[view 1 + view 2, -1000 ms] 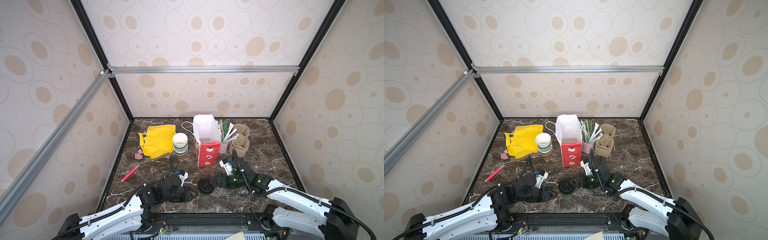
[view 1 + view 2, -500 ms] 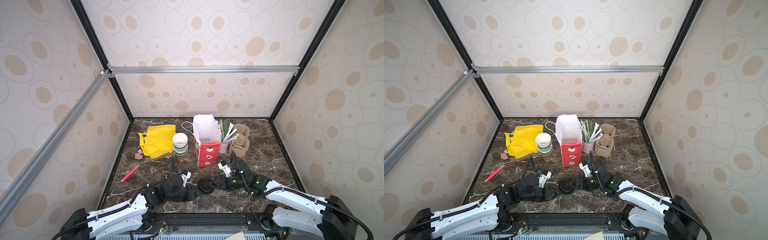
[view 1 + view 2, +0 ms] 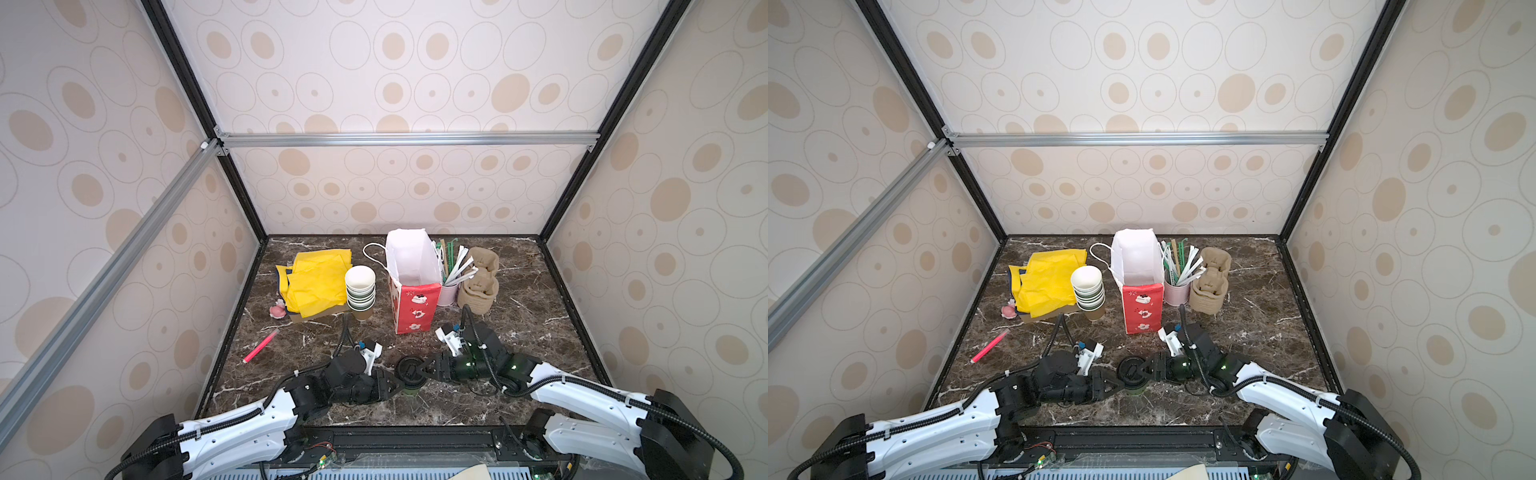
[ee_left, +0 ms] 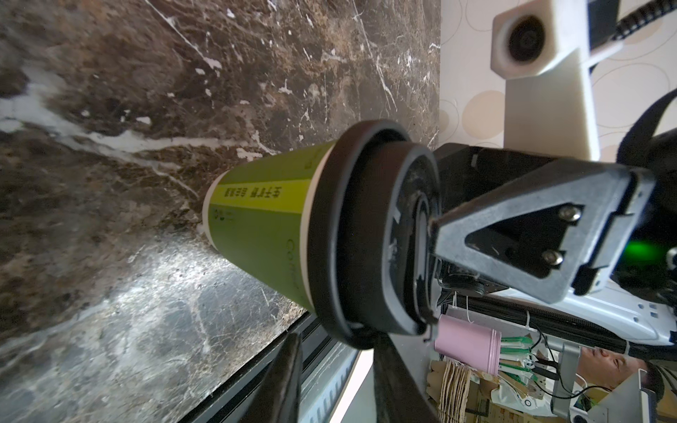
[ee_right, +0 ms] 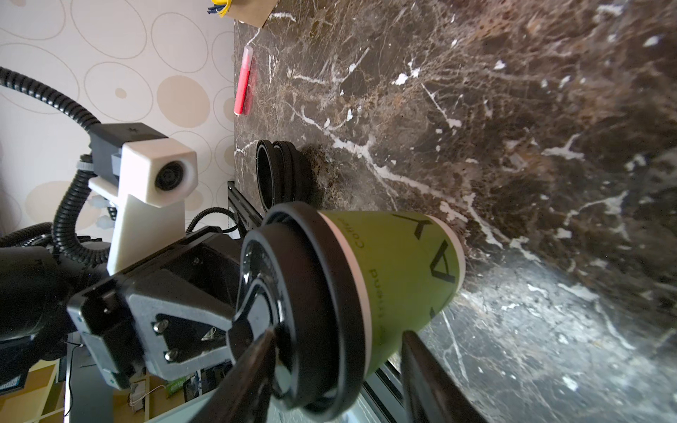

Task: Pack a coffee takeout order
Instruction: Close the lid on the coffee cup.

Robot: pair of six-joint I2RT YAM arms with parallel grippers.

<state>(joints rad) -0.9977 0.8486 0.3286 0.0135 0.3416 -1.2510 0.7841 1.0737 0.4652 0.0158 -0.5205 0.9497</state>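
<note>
1. The green-sided paper cup (image 4: pixel 263 227) with its round black plastic lid (image 4: pixel 351 238) stands upright on the dark marbled surface (image 3: pixel 519 332), in front of the red-and-white paper bag (image 3: pixel 415 299).
2. Within the last second the left gripper (image 3: pixel 395 383) has advanced from short of the cup to the lid. 1 fingertip (image 5: pixel 219 324) now touches the lid top. Its jaws are apart and narrowing; a pinch on the lid cannot be confirmed.
3. The right gripper (image 3: pixel 428 368) meets the lid from the opposite side. Its jaws are roughly half apart, with a gap to the cup wall, and clamp nothing.
4. Judgement: lid seating is in progress. The brown moulded-pulp cup tray (image 3: pixel 478 286), right of the bag, and the crumpled yellow carrier bag (image 3: pixel 318 282), left of the paper bag, are not yet packed.
</note>
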